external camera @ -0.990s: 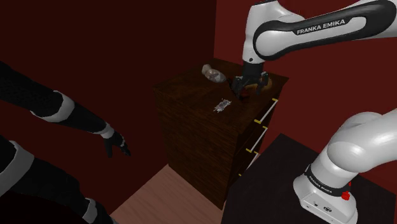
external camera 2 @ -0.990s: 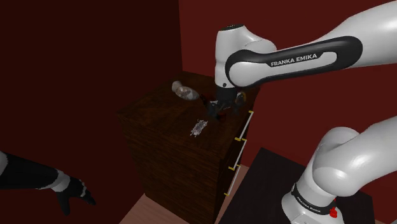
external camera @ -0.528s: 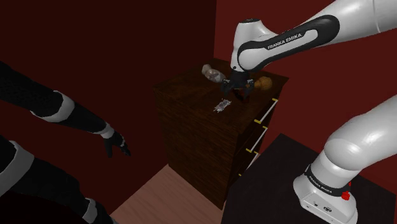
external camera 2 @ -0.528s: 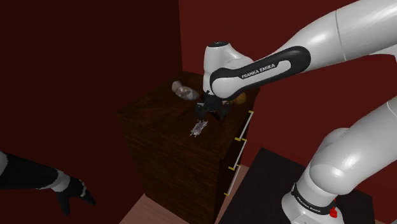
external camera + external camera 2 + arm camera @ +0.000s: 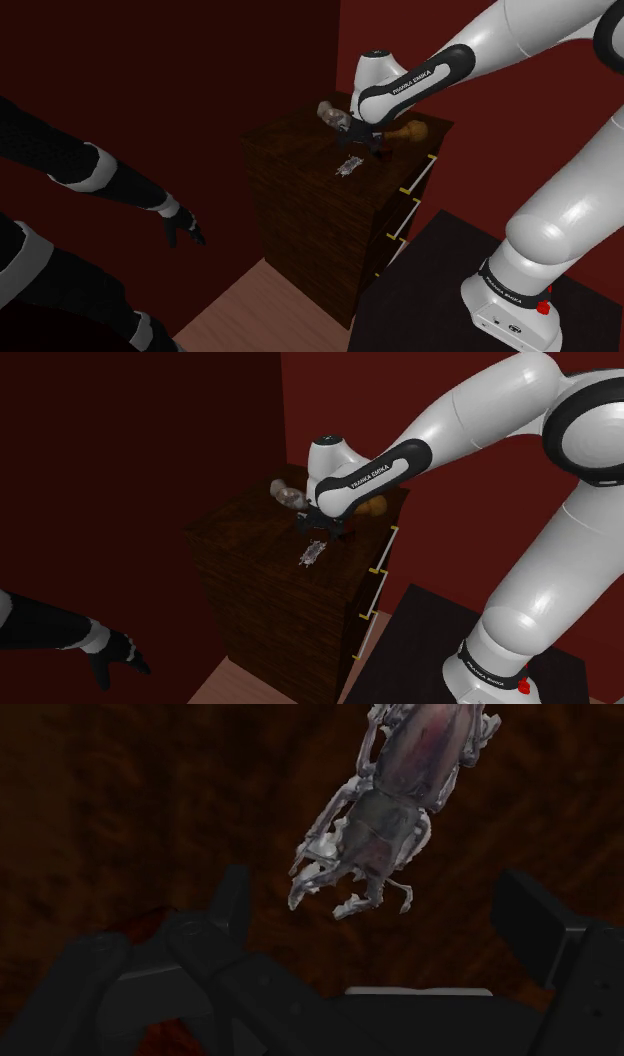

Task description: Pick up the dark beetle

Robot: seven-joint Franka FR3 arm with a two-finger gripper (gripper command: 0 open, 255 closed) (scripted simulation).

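The beetle point(image 5: 395, 799) is a grey-brown insect with pale legs and pincers, lying flat on the dark wooden top of a dresser point(image 5: 300, 140). In the shoulder view the beetle point(image 5: 348, 166) lies near the dresser's front edge, and the same beetle point(image 5: 313, 554) appears in the second exterior view. My black gripper point(image 5: 362, 146) hovers just above and slightly behind it, also seen as the gripper point(image 5: 321, 530) from the second exterior view. In the wrist view the gripper point(image 5: 385, 929) is open, its fingers point(image 5: 232, 902) apart, and the beetle lies just beyond the fingertips, untouched.
A pale rounded object point(image 5: 335, 116) and a brown round object point(image 5: 412, 130) sit at the back of the dresser top. Drawers with gold handles point(image 5: 417, 176) face the stand. A dark humanoid figure's arm point(image 5: 120, 185) reaches in from the shoulder view's left.
The arm has swung toward the shoulder view's left and lowered, bringing the gripper from over the brown object to just above the beetle. The beetle has not moved.
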